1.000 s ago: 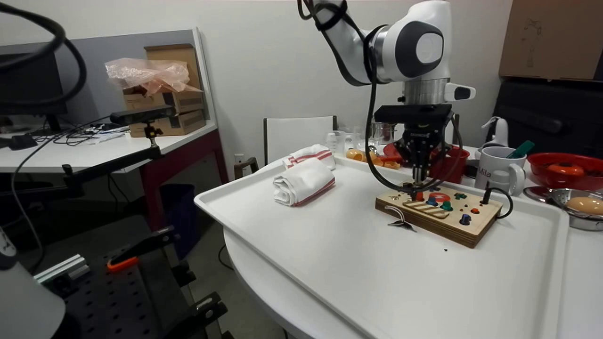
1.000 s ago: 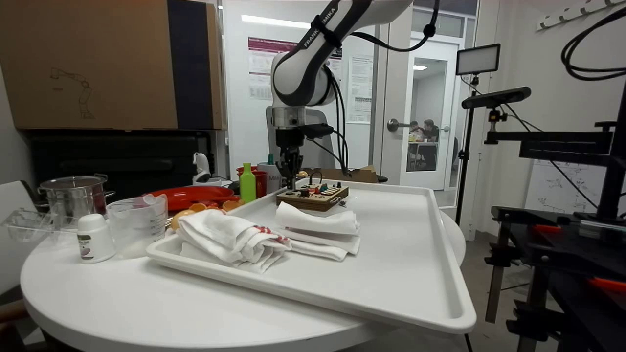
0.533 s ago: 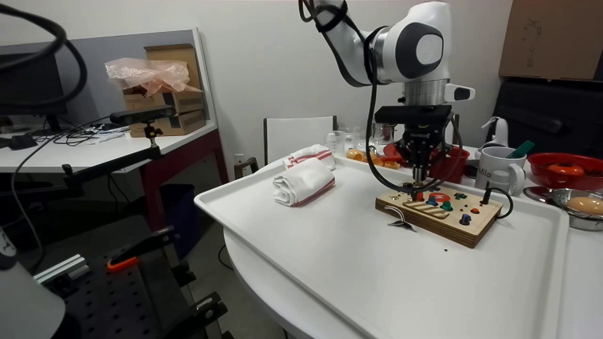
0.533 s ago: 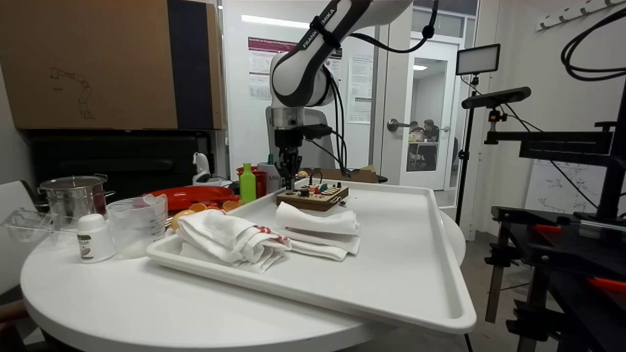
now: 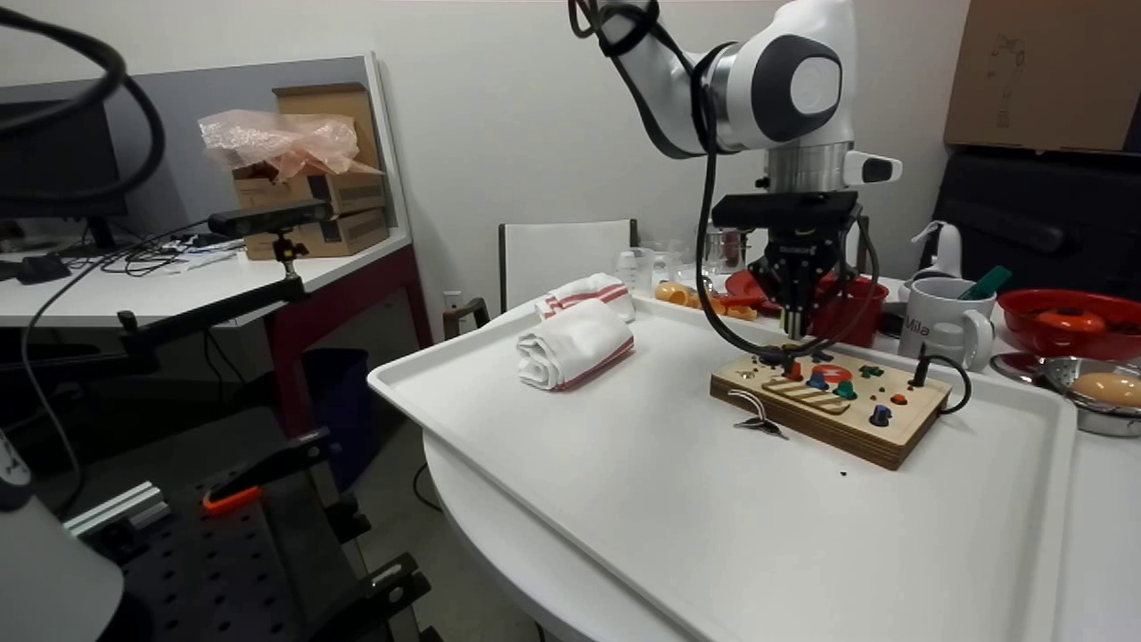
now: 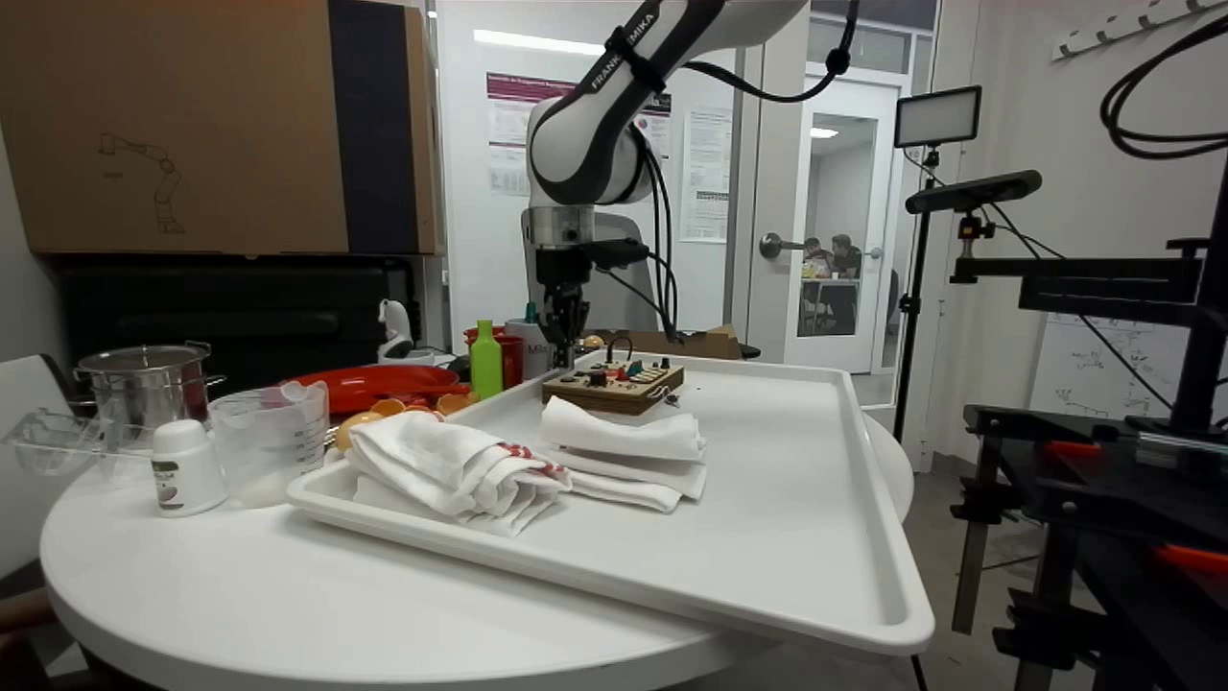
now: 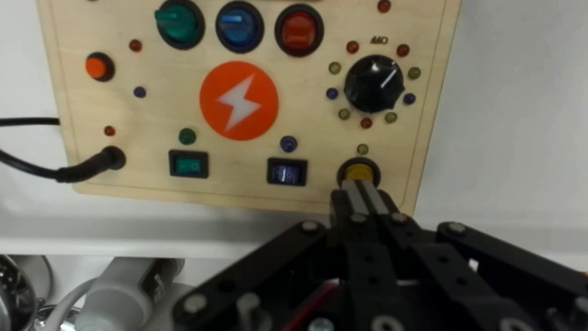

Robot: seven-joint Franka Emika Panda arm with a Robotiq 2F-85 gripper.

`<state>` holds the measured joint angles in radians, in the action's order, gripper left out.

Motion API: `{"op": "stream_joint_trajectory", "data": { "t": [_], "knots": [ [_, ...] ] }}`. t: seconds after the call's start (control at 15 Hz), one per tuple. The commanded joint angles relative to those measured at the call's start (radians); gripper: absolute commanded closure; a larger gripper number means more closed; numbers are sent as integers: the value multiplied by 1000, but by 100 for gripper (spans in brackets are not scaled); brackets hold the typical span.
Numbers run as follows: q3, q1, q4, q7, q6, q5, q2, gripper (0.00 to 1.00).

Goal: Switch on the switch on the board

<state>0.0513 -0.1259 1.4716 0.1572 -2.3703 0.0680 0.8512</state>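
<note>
The board (image 7: 161, 110) lies flat on the white tray, face up, and shows in both exterior views (image 5: 829, 432) (image 6: 595, 398). In the wrist view it carries a green rocker switch (image 7: 188, 165), a blue rocker switch (image 7: 287, 172), coloured knobs, a black dial (image 7: 374, 83) and a yellow round button (image 7: 359, 172). My gripper (image 7: 365, 183) points down with its fingers shut, nothing seen between them. Its tips partly cover the yellow button; whether they touch it I cannot tell. In both exterior views the gripper (image 5: 792, 335) (image 6: 563, 365) is just above the board's far edge.
The white tray (image 5: 624, 499) also holds two rolled cloths (image 5: 578, 346). A black cable (image 7: 27, 170) plugs into the board. Behind the tray stand a mug (image 5: 936, 325), a red cup (image 5: 860, 312), a red bowl (image 5: 1105, 330) and a green bottle (image 6: 486, 365).
My gripper has shifted a little to the side. The board and cloths have not moved.
</note>
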Motion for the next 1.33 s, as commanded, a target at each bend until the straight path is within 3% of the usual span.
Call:
{"op": "stream_joint_trajectory", "data": {
  "t": [0.0, 0.67, 1.27],
  "knots": [
    [11, 15, -8, -16, 40, 15, -7, 100],
    [20, 25, -14, -22, 100, 32, 14, 100],
    [14, 24, -17, -17, 69, 33, 30, 100]
  ]
}}
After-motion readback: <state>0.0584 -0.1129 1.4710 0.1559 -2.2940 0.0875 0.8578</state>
